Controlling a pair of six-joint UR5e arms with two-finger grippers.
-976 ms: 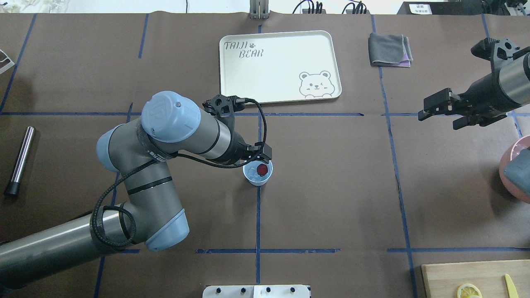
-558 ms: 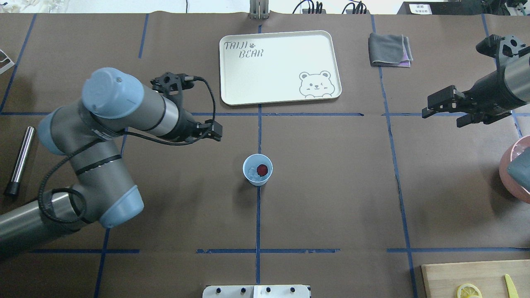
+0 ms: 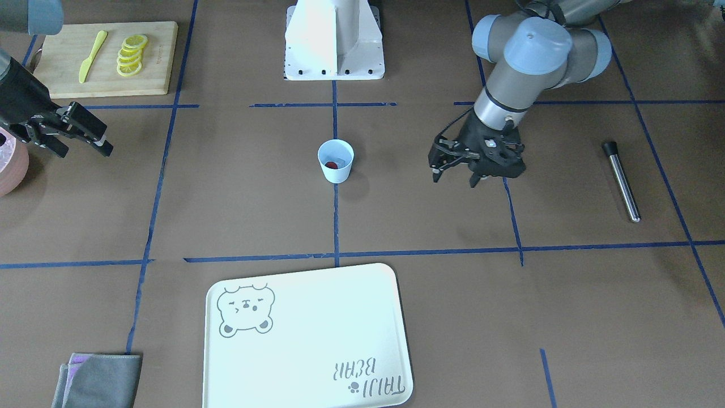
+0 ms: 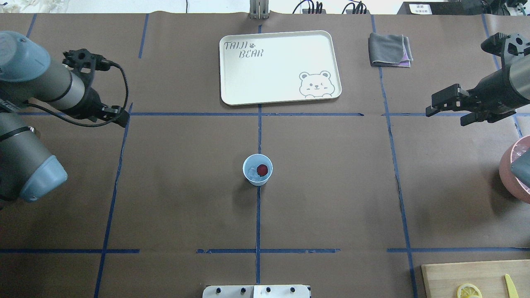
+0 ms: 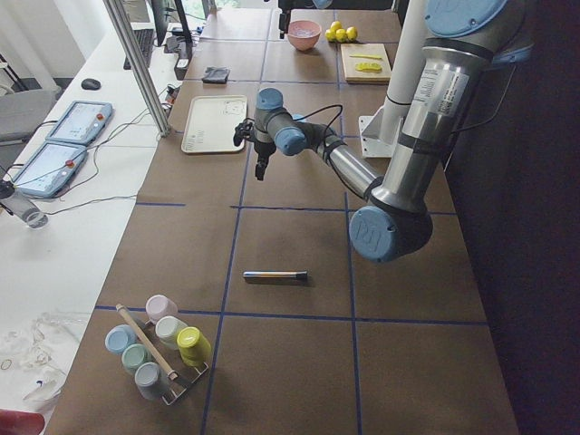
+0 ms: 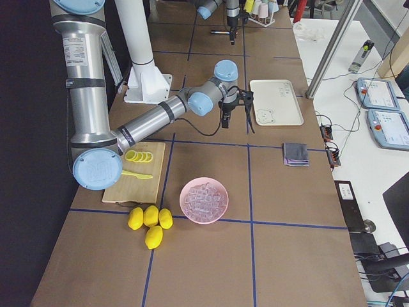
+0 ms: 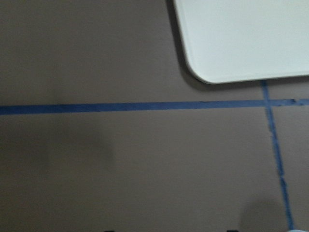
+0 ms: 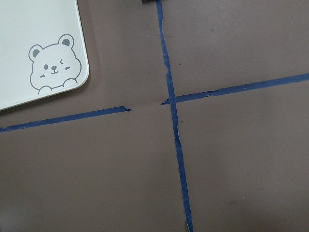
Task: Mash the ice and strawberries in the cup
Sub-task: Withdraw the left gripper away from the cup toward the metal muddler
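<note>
Cup (image 4: pixel 257 181) holding strawberry (image 4: pixel 262 169) and barely discernible ice (image 4: pixel 252 174), left gripper (image 3: pixel 454 177) and right gripper (image 4: pixel 446 117) both spread, empty, pink bowl (image 4: pixel 506 167) cropped.

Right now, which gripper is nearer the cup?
Left. The left gripper hangs open between the cup and the metal rod. The right gripper is clearly farther, out by the pink bowl at the table's other end.
</note>
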